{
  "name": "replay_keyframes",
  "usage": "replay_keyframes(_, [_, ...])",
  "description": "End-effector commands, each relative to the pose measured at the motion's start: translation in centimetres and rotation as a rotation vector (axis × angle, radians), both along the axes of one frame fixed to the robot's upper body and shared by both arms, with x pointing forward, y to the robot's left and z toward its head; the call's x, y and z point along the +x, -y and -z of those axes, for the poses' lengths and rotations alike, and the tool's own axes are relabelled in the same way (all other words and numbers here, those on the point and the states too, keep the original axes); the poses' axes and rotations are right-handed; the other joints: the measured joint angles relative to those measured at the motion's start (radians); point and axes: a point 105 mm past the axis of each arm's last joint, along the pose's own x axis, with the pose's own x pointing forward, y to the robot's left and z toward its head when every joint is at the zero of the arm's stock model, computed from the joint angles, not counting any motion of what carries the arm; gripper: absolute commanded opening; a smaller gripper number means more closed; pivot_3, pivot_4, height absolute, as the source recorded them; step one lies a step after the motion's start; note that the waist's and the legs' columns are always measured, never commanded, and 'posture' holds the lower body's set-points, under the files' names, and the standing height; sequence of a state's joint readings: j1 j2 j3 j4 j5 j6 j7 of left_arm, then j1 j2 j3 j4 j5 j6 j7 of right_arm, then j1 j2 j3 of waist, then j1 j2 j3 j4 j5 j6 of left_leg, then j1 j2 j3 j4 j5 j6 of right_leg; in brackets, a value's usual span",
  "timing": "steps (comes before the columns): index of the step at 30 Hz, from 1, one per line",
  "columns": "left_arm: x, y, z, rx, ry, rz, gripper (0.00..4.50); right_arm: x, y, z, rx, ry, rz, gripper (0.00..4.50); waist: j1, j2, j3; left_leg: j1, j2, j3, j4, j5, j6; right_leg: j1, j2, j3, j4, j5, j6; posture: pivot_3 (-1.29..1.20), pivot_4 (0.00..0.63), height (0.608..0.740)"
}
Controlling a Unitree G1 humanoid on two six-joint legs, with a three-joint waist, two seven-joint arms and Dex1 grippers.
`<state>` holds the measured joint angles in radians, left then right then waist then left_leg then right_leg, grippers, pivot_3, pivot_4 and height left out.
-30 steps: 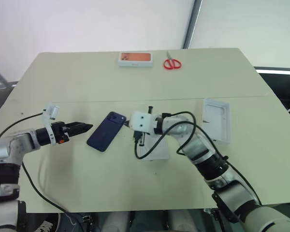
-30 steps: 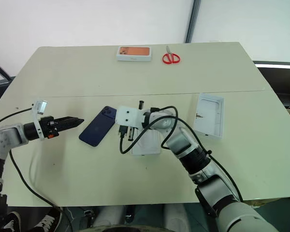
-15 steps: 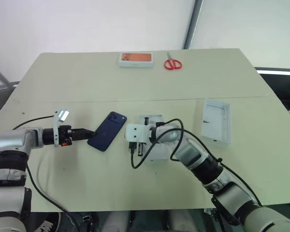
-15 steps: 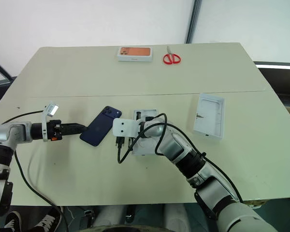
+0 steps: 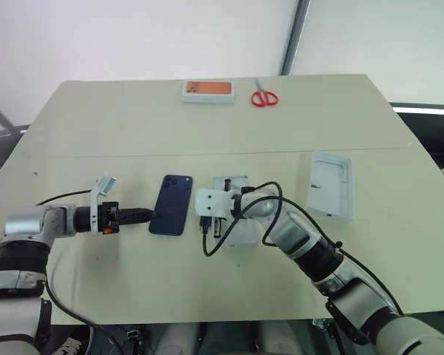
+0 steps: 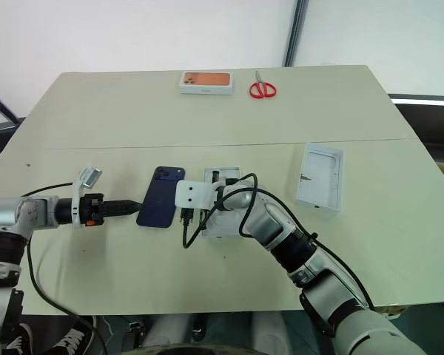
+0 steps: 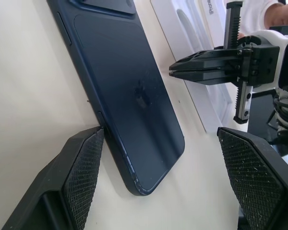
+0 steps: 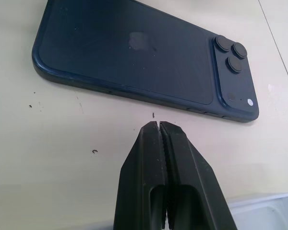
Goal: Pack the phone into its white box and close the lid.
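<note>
Beige table, phone, white box, lid, scissors, orange-topped box

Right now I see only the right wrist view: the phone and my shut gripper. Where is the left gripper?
Observer: The left gripper is open at the phone's long edge opposite yours; one finger touches that edge.
Operator: And the box?
Observer: The box lies beside the phone, on the robot's right of it, partly under the right arm.
Operator: The lid?
Observer: The lid lies inside up, further right, apart from the box.
</note>
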<state>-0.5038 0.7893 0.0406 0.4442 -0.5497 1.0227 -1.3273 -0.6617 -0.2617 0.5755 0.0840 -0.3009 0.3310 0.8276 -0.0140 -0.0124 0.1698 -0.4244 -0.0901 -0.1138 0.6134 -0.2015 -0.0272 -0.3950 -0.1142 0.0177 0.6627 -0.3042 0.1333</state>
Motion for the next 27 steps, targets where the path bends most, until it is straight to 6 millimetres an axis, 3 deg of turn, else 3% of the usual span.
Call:
replay_keyframes(1, [0.3,-1.1,1.9,0.061,-0.051,-0.079,3.99,0.2,-0.3,-0.5,-0.007,0.039,-0.009,0.08,0.001,0.0,0.0,0.0,0.0,0.0,0.0,0.0,0.0,0.0,0.0,0.0,0.0,0.0,0.0,0.0,0.15,0.74])
replay_keyframes(9, [1.2,-0.8,2.6,0.096,-0.066,-0.095,3.99,0.5,-1.2,0.4,-0.041,0.019,0.0,0.08,0.0,0.0,-0.001,0.004,0.0,0.0,0.0,0.001,-0.001,0.003,0.001,0.0,0.0,0.0,0.0,0.0,0.15,0.74])
replay_keyframes(17, [0.7,1.8,4.3,0.069,-0.102,-0.043,3.99,0.5,-1.5,0.7,-0.061,0.016,-0.005,0.08,0.005,0.005,-0.01,0.008,0.0,-0.001,-0.001,0.0,-0.001,0.007,0.0,0.0,0.0,0.0,0.0,0.0,0.15,0.74])
replay_keyframes(27, [-0.5,5.6,3.2,0.003,-0.125,0.045,3.99,1.0,-1.2,0.3,-0.047,0.031,0.01,0.08,0.004,0.008,-0.012,0.009,-0.001,-0.001,-0.001,0.0,0.0,0.008,-0.001,0.0,0.0,0.0,0.0,0.0,0.15,0.74])
